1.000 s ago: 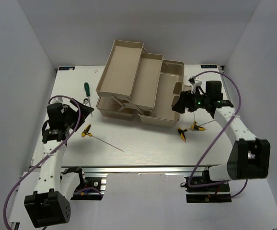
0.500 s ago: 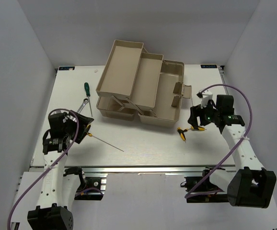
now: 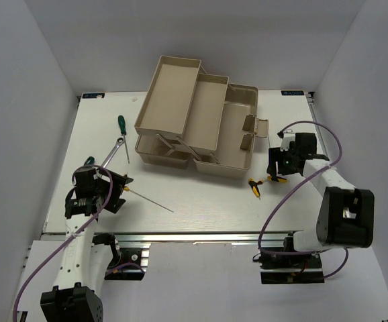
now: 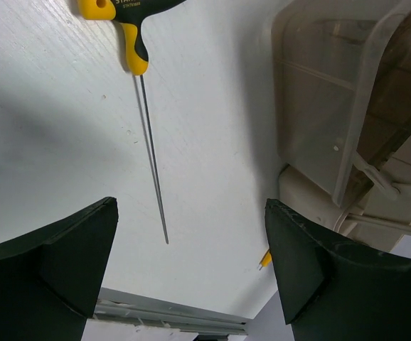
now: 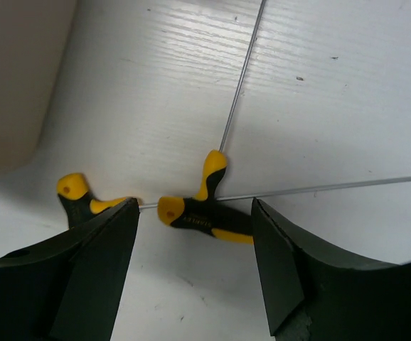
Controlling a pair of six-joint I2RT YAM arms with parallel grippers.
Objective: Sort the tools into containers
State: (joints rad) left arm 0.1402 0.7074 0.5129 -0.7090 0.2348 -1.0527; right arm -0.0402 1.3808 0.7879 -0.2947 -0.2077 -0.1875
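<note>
From above, my left gripper (image 3: 115,190) hangs spread and empty. The yellow-and-black T-handle of a hex key (image 3: 147,200) lies just ahead of its tips, the wire-thin shaft running away over the white table (image 3: 201,208). Farther out from that hand lie a silver wrench (image 3: 118,146) and a green-handled screwdriver (image 3: 121,124). The beige plastic toolbox (image 3: 180,100), trays fanned out in steps, sits between my hands. My right gripper (image 3: 274,169) is spread too, gripping nothing, above a second key (image 3: 276,178), with a third key (image 3: 254,186) just beside it.

My left wrist shows blunt black fingers (image 4: 49,263) wide apart over grained white boards. The hex key's shaft points down between them, and the toolbox's translucent brownish lid (image 4: 333,106) is off to the right.

My right wrist shows the fingers (image 5: 84,270) parted, the second key's rubbery handle on the table between the tips. The third key's handle is by the left finger. Two thin steel shafts cross the boards.
</note>
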